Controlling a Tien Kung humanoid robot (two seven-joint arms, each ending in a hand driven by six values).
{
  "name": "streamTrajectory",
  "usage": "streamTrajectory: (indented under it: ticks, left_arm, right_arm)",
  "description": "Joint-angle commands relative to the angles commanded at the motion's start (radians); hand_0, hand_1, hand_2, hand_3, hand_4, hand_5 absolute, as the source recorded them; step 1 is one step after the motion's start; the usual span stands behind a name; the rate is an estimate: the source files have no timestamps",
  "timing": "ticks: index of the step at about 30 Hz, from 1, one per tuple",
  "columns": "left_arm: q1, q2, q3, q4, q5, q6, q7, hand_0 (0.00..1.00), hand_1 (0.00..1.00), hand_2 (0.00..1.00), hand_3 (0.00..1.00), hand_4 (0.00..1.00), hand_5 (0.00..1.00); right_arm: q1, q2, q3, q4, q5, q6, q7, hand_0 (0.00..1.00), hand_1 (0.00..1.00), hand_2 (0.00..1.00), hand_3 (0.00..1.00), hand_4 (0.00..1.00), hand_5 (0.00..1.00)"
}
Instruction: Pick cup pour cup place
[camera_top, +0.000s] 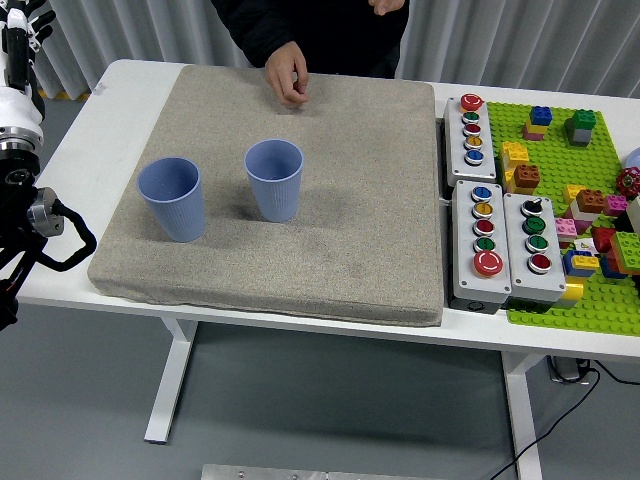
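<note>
Two blue ribbed cups stand upright on a grey felt mat (350, 230). One cup (172, 198) is near the mat's left edge; the other cup (274, 178) stands a little right of it and farther back. My left arm rests at the picture's left edge, off the table. Its hand (20, 30) points up in the top left corner with the fingers extended and nothing in them, well away from both cups. A person's hand (288, 74) hovers over the mat's far edge with its fingers pinched together. My right arm does not show.
Right of the mat lie three grey button boxes (498, 245) with coloured buttons. Beyond them is a green baseplate (600, 290) with several toy bricks. The person stands at the table's far side.
</note>
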Motion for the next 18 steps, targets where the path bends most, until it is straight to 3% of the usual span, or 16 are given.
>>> streamTrajectory:
  ticks: [18]
  left_arm:
    - [-0.013,-0.001,0.004,0.001,0.005,0.002,0.004,0.812,0.794,0.852,0.935,0.821,0.998]
  right_arm:
    - [0.006,-0.001,0.004,0.0,-0.001,-0.001,0.0,0.692,0.668,0.605,0.591,0.002,0.095]
